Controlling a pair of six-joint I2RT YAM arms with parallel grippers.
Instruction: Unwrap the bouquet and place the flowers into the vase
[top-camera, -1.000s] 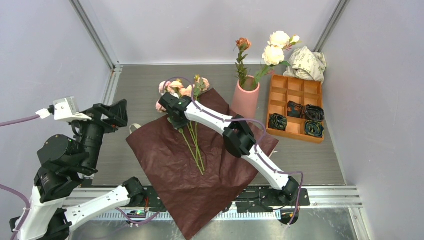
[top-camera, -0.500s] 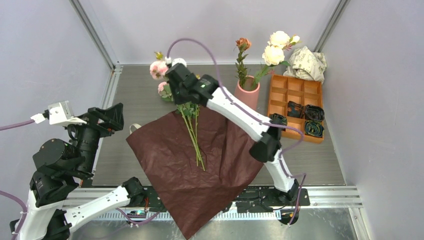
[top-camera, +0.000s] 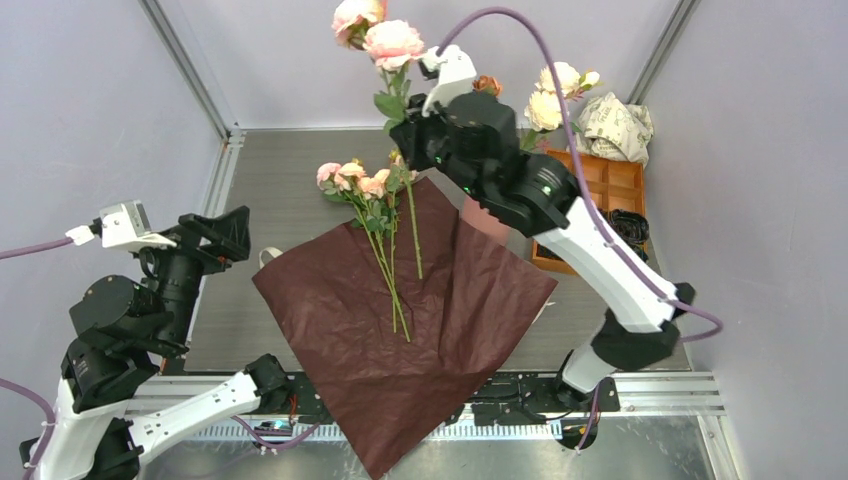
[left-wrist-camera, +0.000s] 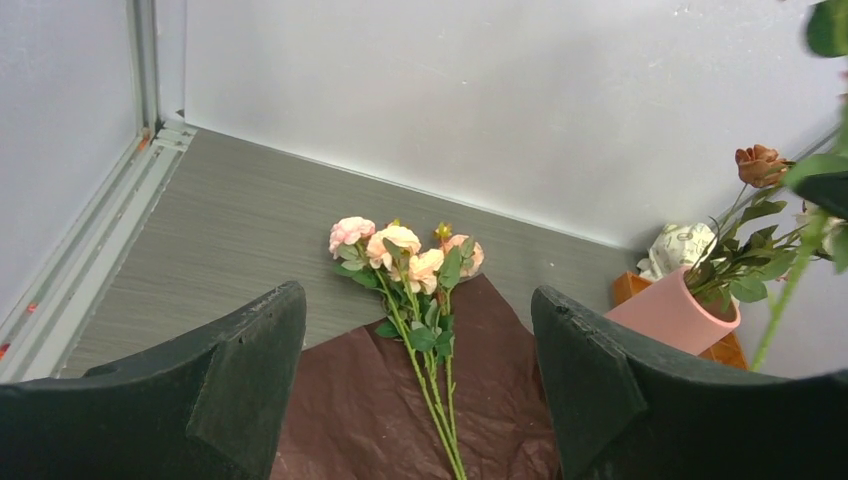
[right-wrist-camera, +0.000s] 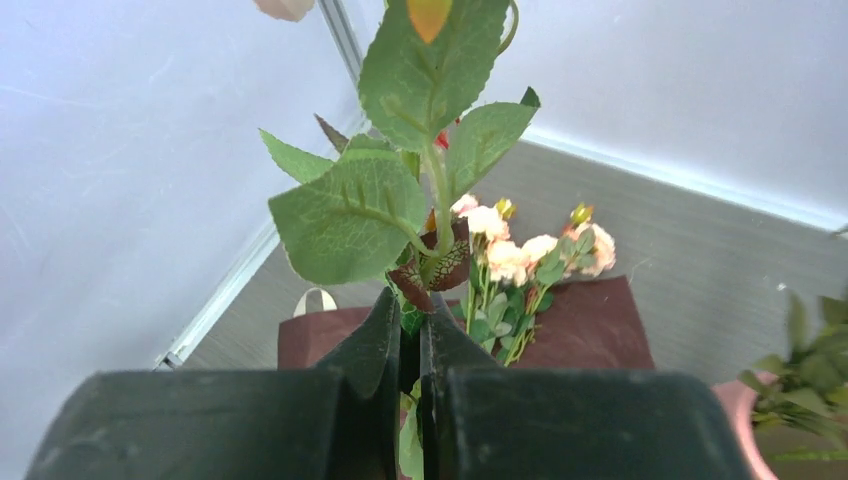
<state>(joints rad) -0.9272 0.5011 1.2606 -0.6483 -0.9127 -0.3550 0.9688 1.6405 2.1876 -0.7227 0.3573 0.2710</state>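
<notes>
A sheet of dark red paper (top-camera: 400, 340) lies spread open and flat on a grey table (top-camera: 280, 180), one corner pointing toward the back wall. A small bunch of flowers (top-camera: 360, 182), pink and peach roses, lies on that far corner. The blooms reach just past the paper's edge and the thin green stems run back along its middle.

High above the paper's far corner, the right gripper (right-wrist-camera: 412, 335) has its fingers pressed together on the leafy stem of a rose sprig (top-camera: 392, 42). The pink blooms stand above the gripper, and the stem's loose end dangles over the paper.

The left gripper (left-wrist-camera: 417, 295) hangs well to the left of the paper, fingers spread wide with nothing between them.

A pink vase (left-wrist-camera: 668, 315) stands just beyond the paper's far right edge. It holds a rust-coloured rose (left-wrist-camera: 757, 160) and cream roses (top-camera: 555, 90).

Farther right of the paper sits an orange tray (top-camera: 610, 172), partly hidden by the right arm. A crumpled white paper ball (top-camera: 615, 125) rests in the corner beyond.
</notes>
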